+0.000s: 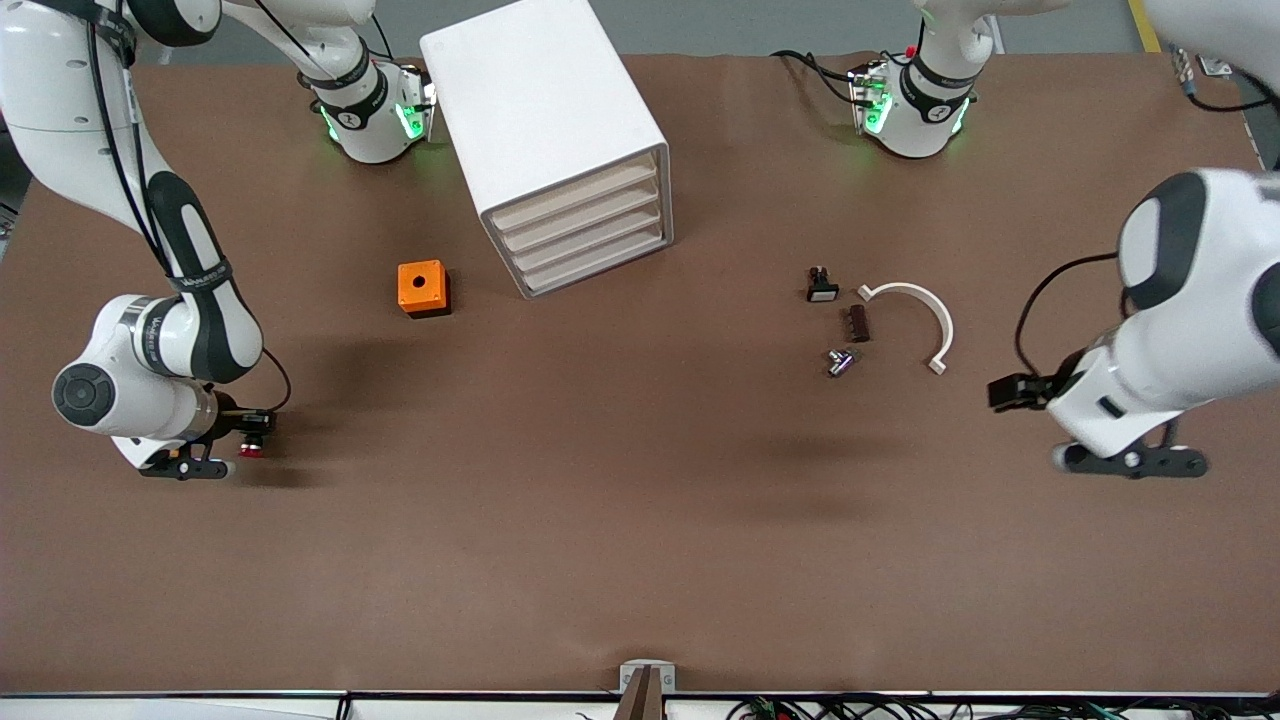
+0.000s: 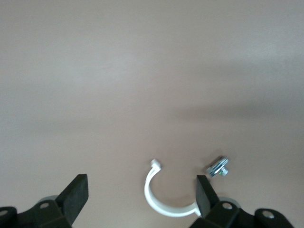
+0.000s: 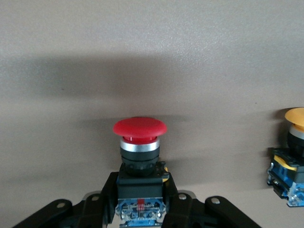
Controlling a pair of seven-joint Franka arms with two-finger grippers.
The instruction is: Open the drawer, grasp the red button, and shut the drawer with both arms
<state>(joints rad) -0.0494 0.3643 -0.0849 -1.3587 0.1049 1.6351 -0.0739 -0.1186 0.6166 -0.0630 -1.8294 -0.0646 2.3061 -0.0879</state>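
The button (image 3: 140, 140) has a round red cap and a black-and-blue body. My right gripper (image 3: 141, 186) is shut on its body, with the cap pointing away from the wrist. In the front view this gripper (image 1: 256, 424) holds the button (image 1: 250, 451) low over the table at the right arm's end. The white drawer cabinet (image 1: 545, 120) stands near the robots' bases, and all its drawers (image 1: 585, 235) are shut. My left gripper (image 1: 1002, 392) is open and empty over the table at the left arm's end; its fingers (image 2: 76, 194) stand wide apart.
An orange cube with a hole (image 1: 422, 288) sits beside the cabinet. A white C-shaped clamp (image 1: 925, 310), a metal bolt (image 1: 839, 362), a dark block (image 1: 858, 323) and a small black part (image 1: 821, 285) lie near the left gripper. A yellow-capped button (image 3: 293, 159) shows in the right wrist view.
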